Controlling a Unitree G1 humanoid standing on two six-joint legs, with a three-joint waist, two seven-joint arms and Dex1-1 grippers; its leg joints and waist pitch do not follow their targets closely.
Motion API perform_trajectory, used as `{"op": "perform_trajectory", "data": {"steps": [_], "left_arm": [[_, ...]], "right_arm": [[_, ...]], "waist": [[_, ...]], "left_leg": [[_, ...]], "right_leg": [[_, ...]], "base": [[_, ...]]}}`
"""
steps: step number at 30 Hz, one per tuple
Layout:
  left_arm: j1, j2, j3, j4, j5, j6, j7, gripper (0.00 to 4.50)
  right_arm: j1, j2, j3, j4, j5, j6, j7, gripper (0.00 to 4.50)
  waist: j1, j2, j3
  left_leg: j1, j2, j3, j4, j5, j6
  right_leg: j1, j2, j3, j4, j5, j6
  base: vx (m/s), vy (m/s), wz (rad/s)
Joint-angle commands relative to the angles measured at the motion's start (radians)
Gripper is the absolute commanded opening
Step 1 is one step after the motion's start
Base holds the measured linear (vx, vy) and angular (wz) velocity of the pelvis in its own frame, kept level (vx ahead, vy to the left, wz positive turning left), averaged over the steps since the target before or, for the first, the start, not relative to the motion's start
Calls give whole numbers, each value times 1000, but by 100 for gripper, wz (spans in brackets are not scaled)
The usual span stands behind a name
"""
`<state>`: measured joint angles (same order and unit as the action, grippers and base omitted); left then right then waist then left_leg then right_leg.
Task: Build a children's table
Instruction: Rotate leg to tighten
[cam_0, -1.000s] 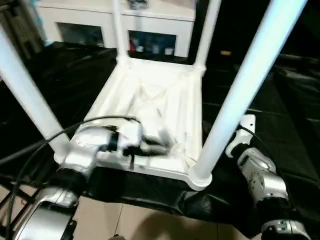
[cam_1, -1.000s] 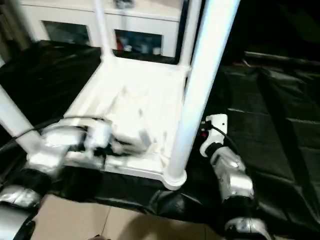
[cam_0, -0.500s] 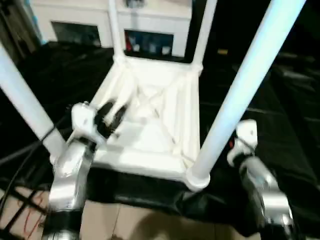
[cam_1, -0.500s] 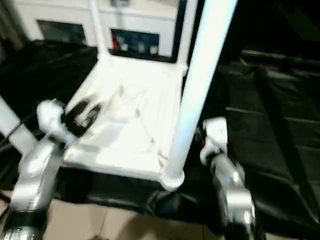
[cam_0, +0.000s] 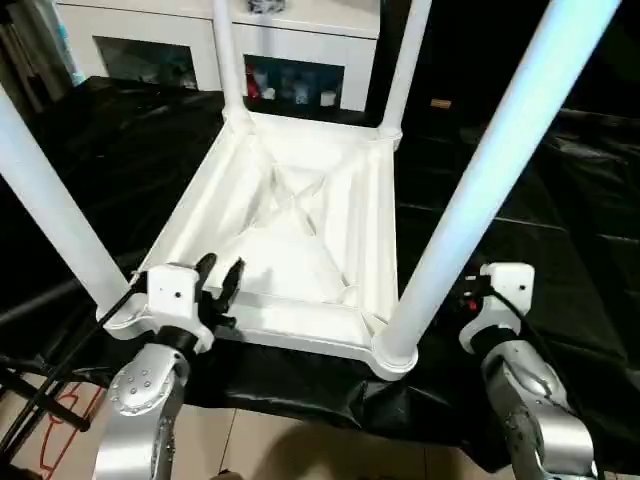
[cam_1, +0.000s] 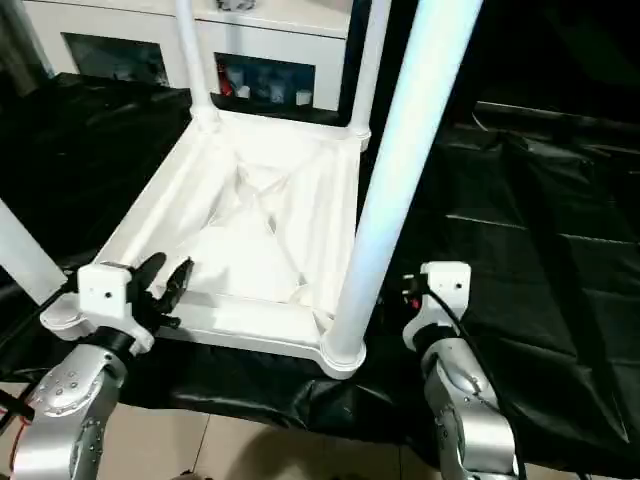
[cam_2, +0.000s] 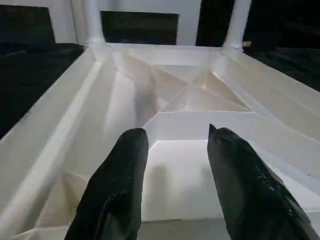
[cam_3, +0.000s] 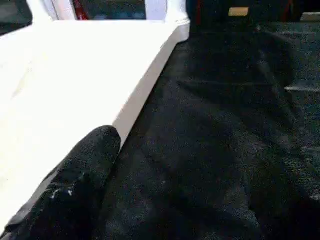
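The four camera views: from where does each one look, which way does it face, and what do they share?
Left eye view: on the head, facing forward and down at the upturned children's table; both silver forearms and the left gripper show.
Right eye view: beside it, same scene.
Left wrist view: on the left wrist, looking along two black fingers into the ribbed underside.
Right wrist view: on the right wrist, past one black finger along the table's edge and the black sheet.
All share the table.

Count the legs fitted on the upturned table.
4: near left leg, near right leg, far left leg, far right leg, one standing in each corner of the table.
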<state>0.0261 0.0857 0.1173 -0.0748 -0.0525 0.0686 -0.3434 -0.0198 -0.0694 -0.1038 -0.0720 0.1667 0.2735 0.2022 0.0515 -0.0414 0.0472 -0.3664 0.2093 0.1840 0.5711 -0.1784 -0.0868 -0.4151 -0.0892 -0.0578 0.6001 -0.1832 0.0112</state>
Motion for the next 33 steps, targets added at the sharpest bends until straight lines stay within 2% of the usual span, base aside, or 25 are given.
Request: {"op": "perform_trajectory", "data": {"steps": [1, 6, 10, 12, 14, 15, 16, 17, 18, 19, 20, 21, 22, 23, 24, 25, 26, 27, 28, 29, 30, 31, 32, 33], "left_arm": [[-11, 11, -16, -20, 11, 16, 8, 218], [-15, 18, -24, -24, 10, 27, 16, 218], [-12, 17, -29, -32, 7, 23, 19, 218], [-12, 21, -36, -32, 3, 3, 10, 218], [-11, 26, -44, -32, 1, 12, 9, 218], [-11, 26, -44, -32, 1, 13, 10, 218], [-10, 26, -45, -32, 1, 13, 10, 218], [-9, 26, -46, -32, 0, 11, 11, 218], [-9, 26, -46, -32, 0, 11, 11, 218], [-4, 35, -57, -32, 23, -5, 16, 218], [-1, 40, -64, -34, 36, -14, 18, 218], [0, 43, -68, -36, 45, -20, 19, 218], [1, 43, -69, -37, 45, -19, 20, 218], [4, 39, -68, -40, 38, -14, 24, 218], [5, 38, -68, -40, 36, -13, 26, 218], [7, 35, -67, -42, 31, -10, 31, 218], [8, 35, -66, -43, 28, -9, 33, 218], [11, 32, -62, -46, 24, -5, 39, 218], [16, 29, -60, -51, 21, -1, 45, 218], [19, 29, -60, -53, 19, 1, 48, 218], [21, 29, -59, -55, 19, -1, 48, 218], [35, 31, -57, -64, 15, -16, 50, 218], [42, 34, -55, -67, 11, -25, 50, 218], [45, 36, -55, -68, 11, -29, 49, 218]], "right_arm": [[3, -6, -8, -9, 5, 15, -3, 391], [-3, -16, 5, -2, -13, 18, -11, 391], [-6, -23, 8, 4, -19, 21, -15, 391], [-11, -27, 11, 9, -23, 23, -14, 391], [-16, -29, 19, 9, -24, 21, -8, 391], [-16, -28, 19, 8, -21, 27, -8, 391], [-16, -28, 19, 8, -21, 28, -8, 391], [-15, -28, 19, 8, -20, 31, -9, 391], [-15, -28, 19, 8, -20, 31, -9, 391], [-11, -29, 20, 11, -23, 30, -14, 391], [-9, -28, 19, 12, -23, 26, -16, 391], [-9, -28, 19, 12, -24, 24, -18, 391], [-9, -28, 19, 13, -22, 23, -19, 391], [-9, -29, 19, 15, -19, 18, -19, 391], [-9, -30, 19, 16, -20, 17, -19, 391], [-10, -33, 21, 18, -22, 16, -18, 391], [-11, -33, 21, 19, -21, 16, -18, 391], [-12, -35, 22, 20, -20, 14, -16, 391], [-12, -38, 23, 21, -17, 10, -11, 391], [-13, -40, 24, 21, -15, 8, -7, 391], [-13, -41, 24, 21, -14, 7, -6, 391], [-14, -47, 23, 20, -10, 5, 6, 391], [-15, -50, 23, 20, -7, 5, 14, 391], [-17, -54, 24, 22, -8, 5, 15, 391]], "waist": [[-2, 11, -52], [-6, 11, -55], [-8, 6, -55], [-7, 7, -55], [-4, 5, -56], [-4, 15, -60], [13, -10, -56], [37, -21, -49], [37, -21, -49], [64, -18, -33], [24, 5, -39], [19, 35, -48], [-24, 43, -49], [-29, 56, -58], [-35, 68, -60], [-50, 79, -53], [-57, 75, -60], [-62, 74, -72], [-66, 64, -74], [-65, 48, -82], [-61, 27, -83], [-40, -14, -91], [-16, -15, -78], [-13, -28, -59]], "left_leg": [[2, 15, -4, -66, -288, 11], [2, 14, -4, -64, -264, 11], [2, 14, -3, -62, -252, 19], [2, 14, -3, -62, -253, 21], [-5, 3, 7, -52, -250, 70], [44, 5, 50, -11, -273, 53], [23, -11, 46, 14, -323, 49], [0, -28, 17, 75, -333, 67], [0, -28, 17, 75, -333, 67], [-19, -28, -52, 124, -280, 54], [-60, -12, -94, -5, -138, 106], [2, -2, -92, -43, -122, 126], [34, 27, -103, -57, -150, 115], [37, 40, -119, -62, -151, 59], [44, 60, -139, -67, -111, -3], [49, 154, -185, -99, 17, -3], [57, 173, -198, -94, 72, 24], [64, 178, -210, -78, 196, 130], [64, 172, -205, -68, 232, 211], [65, 136, -191, -48, 296, 382], [29, 63, -143, -7, 258, 471], [-66, -69, -57, 68, 131, 403], [-61, -64, -49, 66, 61, 312], [-43, -47, -47, 38, -32, 167]], "right_leg": [[43, -24, 39, -79, -237, -75], [46, -22, 39, -73, -180, -93], [48, -23, 39, -72, -170, -105], [48, -24, 39, -72, -175, -106], [53, -47, 51, -80, -216, -105], [4, -35, 103, -105, -309, -101], [29, -49, 164, -112, -388, -116], [58, -100, 261, -144, -494, -129], [58, -100, 261, -144, -494, -129], [67, -116, 351, -167, -659, -131], [84, -41, 217, -94, -407, -173], [24, 37, 156, -64, -274, -154], [-5, 71, 92, -2, -126, -137], [10, 60, 76, 10, -61, -132], [10, 58, 60, 18, -25, -124], [-6, 33, 23, 56, -84, -84], [-18, 24, 17, 76, -113, -70], [-24, 9, 11, 94, -164, -59], [-24, 2, 16, 95, -167, -62], [-14, -16, 28, 72, -127, -115], [23, -42, 54, 13, -16, -203], [108, -84, 82, -44, 149, -273], [99, -125, 88, -66, 115, -239], [78, -102, 73, -84, -128, -131]], "base": [[0, 0, 0], [0, 0, 0], [0, 0, 0], [0, 0, 0], [0, 0, 0], [0, 0, 0], [-18, 57, -39], [-18, 57, -39], [-12, 121, -51], [-6, 77, -25], [-7, 167, -53], [1, 196, -16], [-14, 284, -11], [-12, 193, 16], [-29, 130, 2], [0, 0, 0], [0, 0, 0], [0, 0, 0], [0, 0, 0], [-61, -74, -7], [-79, -124, -9], [-143, -192, -10], [-107, -136, -6], [-115, -133, -11]]}}
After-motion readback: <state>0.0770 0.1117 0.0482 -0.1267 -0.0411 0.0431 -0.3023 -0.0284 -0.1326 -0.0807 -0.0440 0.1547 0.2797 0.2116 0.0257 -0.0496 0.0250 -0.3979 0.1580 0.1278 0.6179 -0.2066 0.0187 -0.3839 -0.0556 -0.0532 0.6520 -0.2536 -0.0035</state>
